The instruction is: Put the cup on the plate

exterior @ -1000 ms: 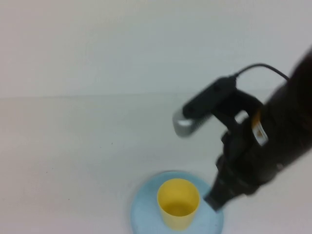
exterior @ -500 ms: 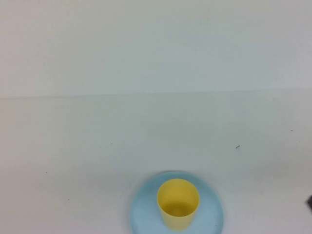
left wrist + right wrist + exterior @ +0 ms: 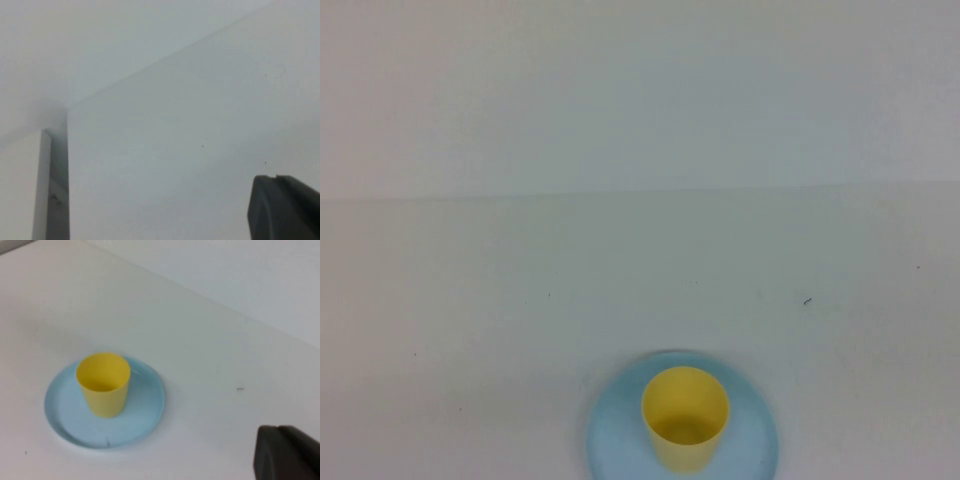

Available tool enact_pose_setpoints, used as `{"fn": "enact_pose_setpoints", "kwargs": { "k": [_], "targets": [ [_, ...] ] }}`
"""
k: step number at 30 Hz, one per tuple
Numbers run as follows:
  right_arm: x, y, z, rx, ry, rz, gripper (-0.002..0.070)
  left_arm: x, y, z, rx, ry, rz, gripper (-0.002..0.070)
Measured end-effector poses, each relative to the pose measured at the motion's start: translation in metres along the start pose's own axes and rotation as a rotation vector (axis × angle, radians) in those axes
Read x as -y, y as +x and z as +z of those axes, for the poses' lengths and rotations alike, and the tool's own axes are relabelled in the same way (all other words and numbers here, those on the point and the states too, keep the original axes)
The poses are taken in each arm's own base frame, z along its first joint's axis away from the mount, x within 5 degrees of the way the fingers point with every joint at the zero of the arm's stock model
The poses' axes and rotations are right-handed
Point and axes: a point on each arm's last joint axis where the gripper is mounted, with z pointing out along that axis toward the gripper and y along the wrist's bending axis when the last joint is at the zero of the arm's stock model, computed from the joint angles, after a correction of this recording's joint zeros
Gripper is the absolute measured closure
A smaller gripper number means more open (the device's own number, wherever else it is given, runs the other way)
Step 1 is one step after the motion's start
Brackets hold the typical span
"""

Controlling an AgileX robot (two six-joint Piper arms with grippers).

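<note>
The yellow cup (image 3: 685,418) stands upright in the middle of the light blue plate (image 3: 616,432) at the near edge of the white table. It also shows in the right wrist view, cup (image 3: 103,384) on plate (image 3: 145,410). Neither arm shows in the high view. My right gripper (image 3: 278,428) is shut and empty, drawn back well away from the plate. My left gripper (image 3: 275,177) is shut and empty over bare table, with the cup and plate out of its view.
The white table (image 3: 640,270) meets a white back wall (image 3: 640,90). In the left wrist view the table's edge (image 3: 67,165) drops to a gap beside a lower surface. Small dark specks (image 3: 807,300) mark the tabletop.
My right arm, beside the plate one second ago, has pulled out of the high view to the right. The cup stays on the plate, unmoved.
</note>
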Motion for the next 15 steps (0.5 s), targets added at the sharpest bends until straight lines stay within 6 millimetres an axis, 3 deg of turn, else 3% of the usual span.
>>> {"fn": "enact_pose_setpoints", "kwargs": {
  "k": [10, 15],
  "targets": [
    [-0.003, 0.003, 0.003, -0.041, -0.024, 0.013, 0.0675, -0.007, -0.012, -0.014, 0.201, -0.18, -0.004, 0.0673],
    [0.0, 0.002, 0.004, -0.032, 0.01, -0.053, 0.0675, -0.003, 0.002, 0.007, 0.241, -0.2, -0.036, 0.0673]
  ]
}}
